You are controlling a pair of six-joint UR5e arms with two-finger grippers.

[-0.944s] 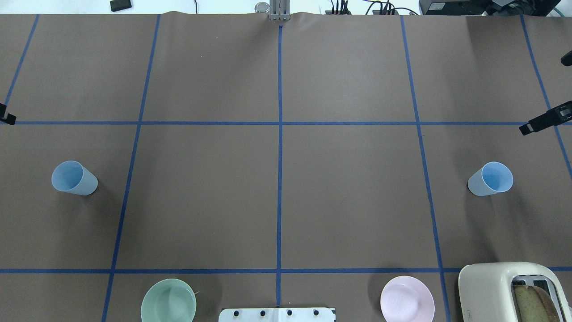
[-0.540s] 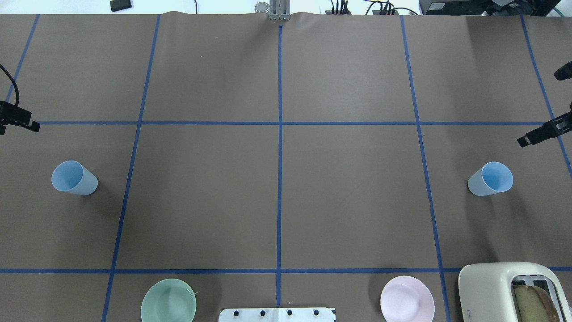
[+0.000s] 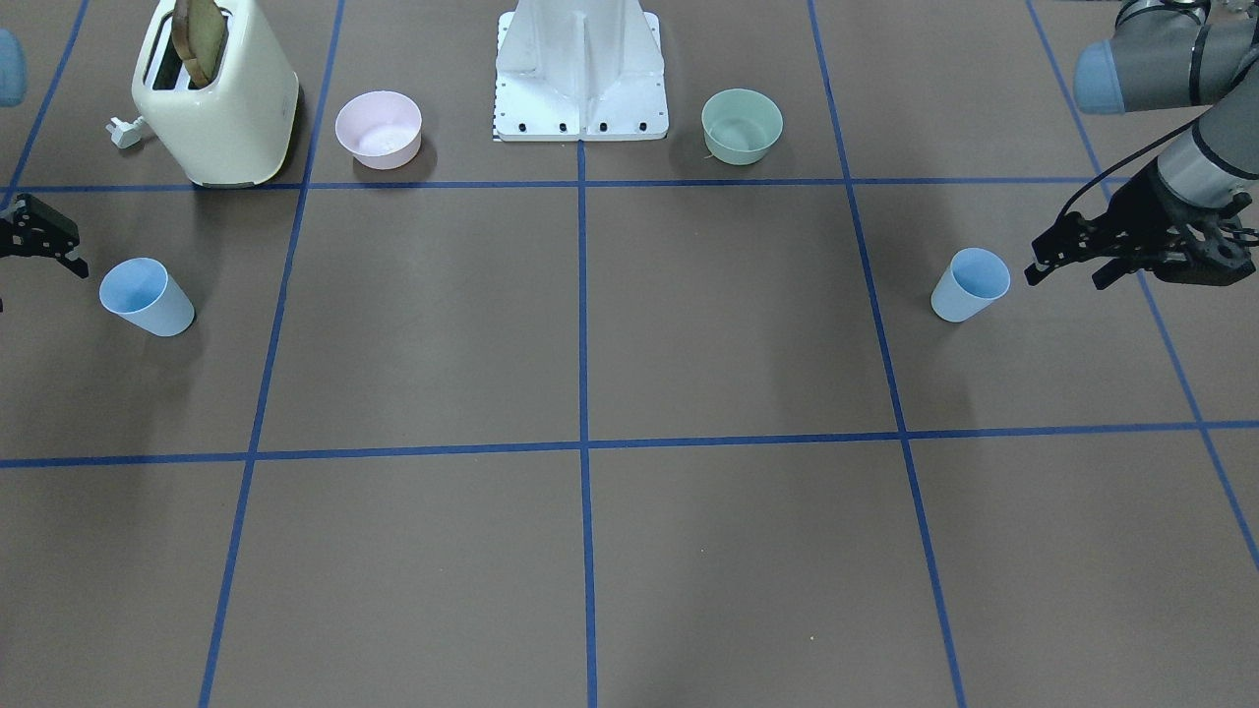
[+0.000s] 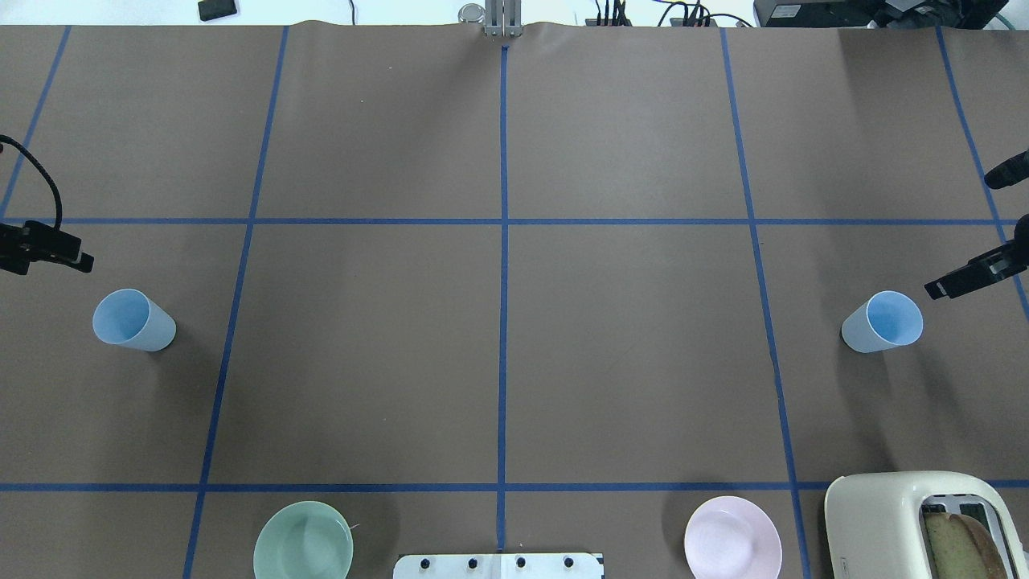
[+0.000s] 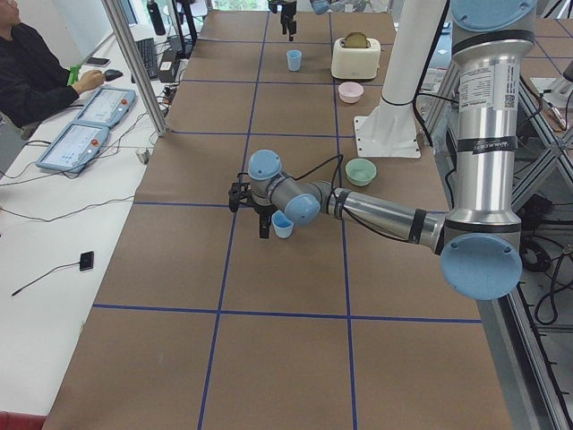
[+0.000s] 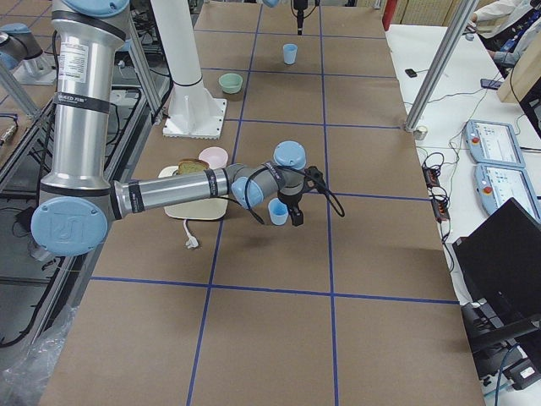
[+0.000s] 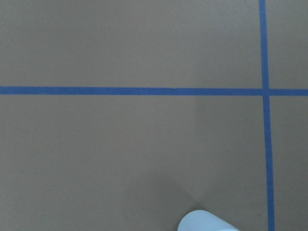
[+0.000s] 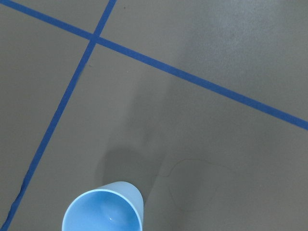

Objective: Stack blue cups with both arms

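Note:
Two pale blue cups stand upright on the brown table. The left cup (image 4: 133, 320) (image 3: 971, 285) is near the left edge and the right cup (image 4: 883, 322) (image 3: 146, 295) near the right edge. My left gripper (image 3: 1067, 278) is open and hovers just outside and beyond the left cup, not touching it. One of its fingers (image 4: 68, 259) shows in the overhead view. My right gripper (image 4: 963, 235) is open and hovers beyond the right cup, apart from it. The left wrist view shows only part of the left cup's side (image 7: 207, 222). The right wrist view shows the other cup's mouth (image 8: 103, 209).
A cream toaster (image 4: 908, 523) with bread in it stands at the near right corner. Beside it is a pink bowl (image 4: 732, 537), and a mint-green bowl (image 4: 303, 540) is on the near left. The white pedestal (image 3: 580, 69) stands between the bowls. Blue tape lines grid the table.
Both grippers have moved toward the robot's side of the table, closing on their cups. The left gripper has also come further in from the table's edge. The cups have not moved.

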